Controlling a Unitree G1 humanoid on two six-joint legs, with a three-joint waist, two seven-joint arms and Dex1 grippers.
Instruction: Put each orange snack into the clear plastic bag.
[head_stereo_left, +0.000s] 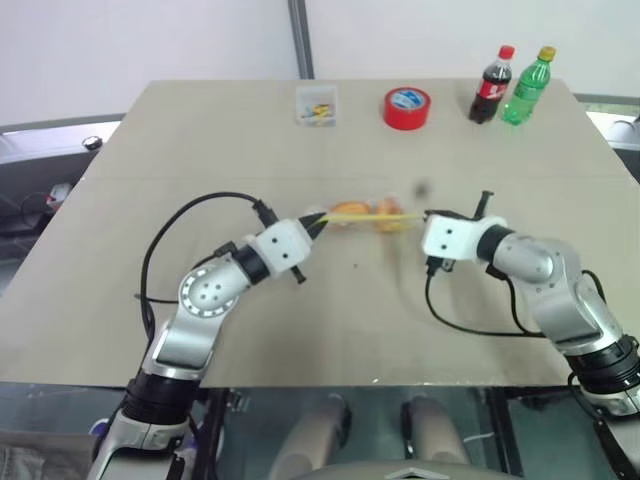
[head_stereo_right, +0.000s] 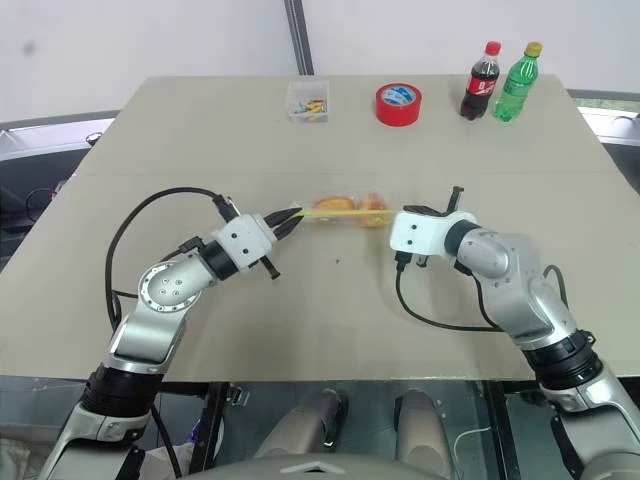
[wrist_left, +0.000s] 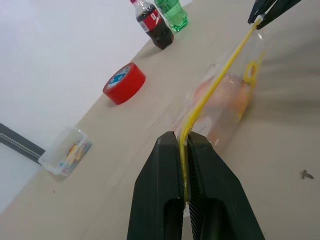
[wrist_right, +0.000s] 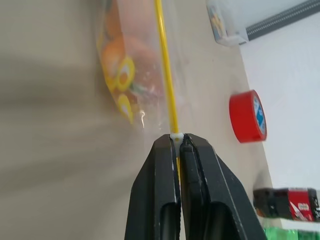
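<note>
1. Bright, even, diffuse light; the beige matte table top (head_stereo_left: 200, 150) shows no glare.
2. Shadows are soft and faint.
3. Motion blur smears the clear crinkly yellow-strip bag (head_stereo_left: 365, 214) in the head views.
4. The wrist views streak beside it.

Clear plastic bag (wrist_left: 220, 107) edged by a yellow strip (wrist_left: 220, 82), orange snacks (wrist_right: 132, 57) inside. Red tape roll (head_stereo_left: 407, 108), blue-and-white label. Red-labelled dark cola bottle (head_stereo_left: 491, 86); green bottle (head_stereo_left: 527, 87), yellow cap. Beige table (head_stereo_left: 300, 320).
</note>
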